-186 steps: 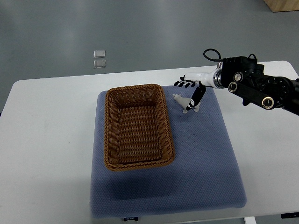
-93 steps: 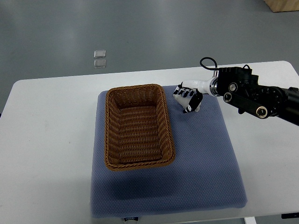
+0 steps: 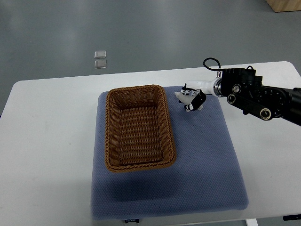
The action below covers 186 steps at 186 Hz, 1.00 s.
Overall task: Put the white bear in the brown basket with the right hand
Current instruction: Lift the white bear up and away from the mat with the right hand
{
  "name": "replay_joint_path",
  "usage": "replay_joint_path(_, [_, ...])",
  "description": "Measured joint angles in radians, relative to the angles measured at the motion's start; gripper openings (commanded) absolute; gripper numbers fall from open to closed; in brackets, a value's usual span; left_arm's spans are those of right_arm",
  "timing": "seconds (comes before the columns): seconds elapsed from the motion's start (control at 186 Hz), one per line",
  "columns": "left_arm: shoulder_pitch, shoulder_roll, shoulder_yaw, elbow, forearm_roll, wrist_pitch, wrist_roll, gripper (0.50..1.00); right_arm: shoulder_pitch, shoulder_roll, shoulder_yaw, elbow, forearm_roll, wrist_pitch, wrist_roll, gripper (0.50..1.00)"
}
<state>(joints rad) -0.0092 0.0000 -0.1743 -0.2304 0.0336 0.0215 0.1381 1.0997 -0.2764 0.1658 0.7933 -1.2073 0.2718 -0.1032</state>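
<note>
Bear (image 3: 180,94) | on blue mat (image 3: 207,155), just right of basket (image 3: 137,126) | right hand (image 3: 192,98) fingers curled over it | risk: small, mostly hidden, shallow hold; may slip or catch basket rim in transfer

I see everything under even, bright overhead light, cool and slightly flat. The white tabletop (image 3: 51,141) comes close to washing out but keeps its edges, with no hard glare on it. Shadows are soft and short: a faint dark patch lies on the blue mat (image 3: 207,165) just in front of the brown basket (image 3: 138,127), and the basket's inner walls shade its floor a little. My right hand (image 3: 193,98) is small and its black fingers merge with the white bear (image 3: 181,95), so detail there is hard to read. The weave of the basket is sharp. I notice no motion blur and little bending at the edges.
</note>
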Motion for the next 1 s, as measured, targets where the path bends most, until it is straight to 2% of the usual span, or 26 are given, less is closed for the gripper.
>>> replay_joint_path(0.199, [0.000,0.000,0.001,0.001,0.000,0.000,0.000,1.000,0.081,-0.062,0.008,0.052,0.019,0.051,0.001,0.500])
replay_joint_path(0.663, [0.000,0.000,0.001,-0.001,0.000,0.000,0.000,1.000,0.372,-0.286,0.008,0.342,0.184,0.184,-0.006,0.500])
replay_joint_path(0.836, [0.000,0.000,0.002,-0.001,0.000,0.000,0.000,1.000,0.388,-0.270,0.003,0.366,0.208,0.179,-0.008,0.500])
replay_joint_path(1.003, [0.000,0.000,0.004,-0.001,0.000,0.000,0.000,1.000,0.348,-0.167,-0.002,0.360,0.216,0.116,0.013,0.507])
